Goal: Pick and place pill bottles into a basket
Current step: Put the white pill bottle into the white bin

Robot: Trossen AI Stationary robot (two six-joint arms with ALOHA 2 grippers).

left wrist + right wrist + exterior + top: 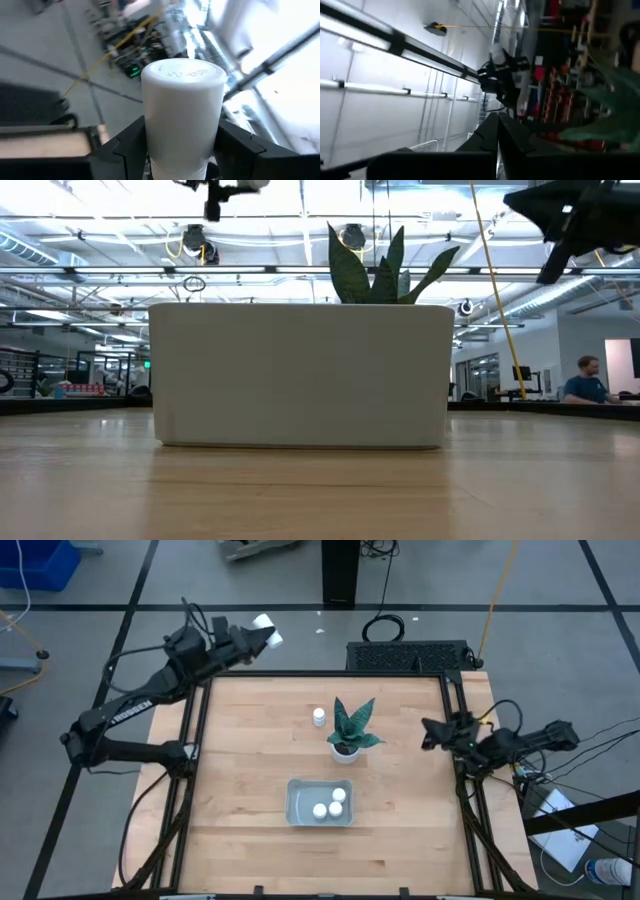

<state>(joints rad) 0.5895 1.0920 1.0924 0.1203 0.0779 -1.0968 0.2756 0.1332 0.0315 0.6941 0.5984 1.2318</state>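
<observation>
Left gripper point(262, 632), at the end of the dark left arm, is clamped on a small white cylindrical pill bottle with a white cap point(266, 627); it hangs raised beyond the far left corner of the pale wooden desk point(250, 760), over the grey floor; in the left wrist view the same bottle point(182, 115) stands squeezed between the two dark fingers point(125, 150), cap outward.

Farther in on the desk, one more pill bottle point(319, 717) stands alone, just beside a small green potted plant in a white pot point(346, 732) and apart from it; nearer the front edge lies the shallow rectangular grey-blue basket point(296, 802), with two or perhaps three white bottles point(330, 804) clustered in its right half; their exact number cannot be told from above.

Right gripper point(428, 732), fingers together and holding nothing, waits over the right edge of the desk.

By my judgement the task is roughly half done: some bottles are already in the basket, one is in the air and has to be carried there, one is untouched by the plant.
</observation>
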